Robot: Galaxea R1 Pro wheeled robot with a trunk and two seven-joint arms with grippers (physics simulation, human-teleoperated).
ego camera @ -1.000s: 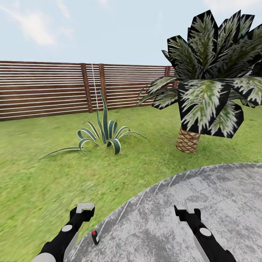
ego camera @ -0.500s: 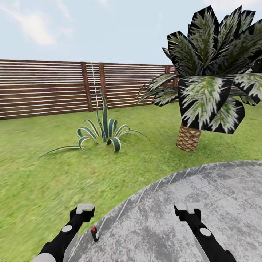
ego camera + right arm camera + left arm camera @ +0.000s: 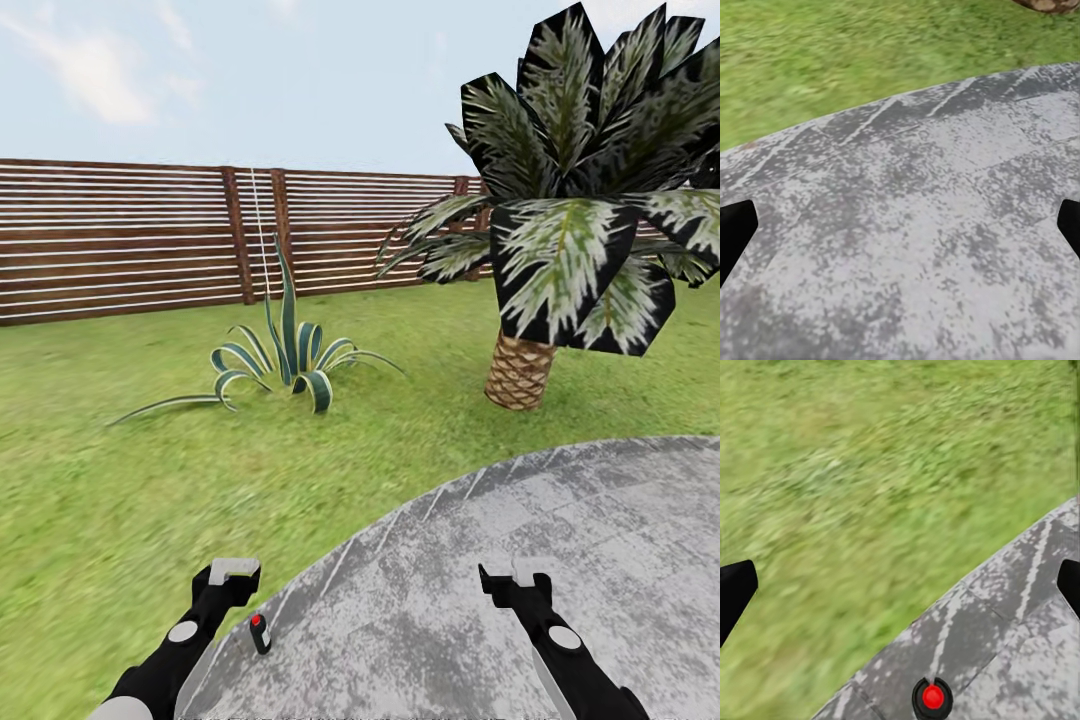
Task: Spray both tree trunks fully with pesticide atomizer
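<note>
The pesticide atomizer (image 3: 260, 633), a small black sprayer with a red top, stands upright on the grey stone paving near its grass edge. It sits just right of and below my left gripper (image 3: 232, 572), apart from it. From above, the left wrist view shows the atomizer (image 3: 932, 697) short of the open left gripper (image 3: 900, 589), whose fingertips sit wide apart. My right gripper (image 3: 515, 575) hovers over the paving, and the right gripper (image 3: 900, 229) is open and holds nothing. A palm tree is in view.
A round grey stone paving (image 3: 520, 600) fills the lower right, with lawn (image 3: 120, 480) around it. A spiky striped plant (image 3: 285, 365) grows ahead on the left and a short palm (image 3: 518, 370) on the right. A brown slat fence (image 3: 130, 240) closes the back.
The whole picture has shifted slightly, so the camera moved; the atomizer now sits a little higher in the head view. Both arms keep the same pose.
</note>
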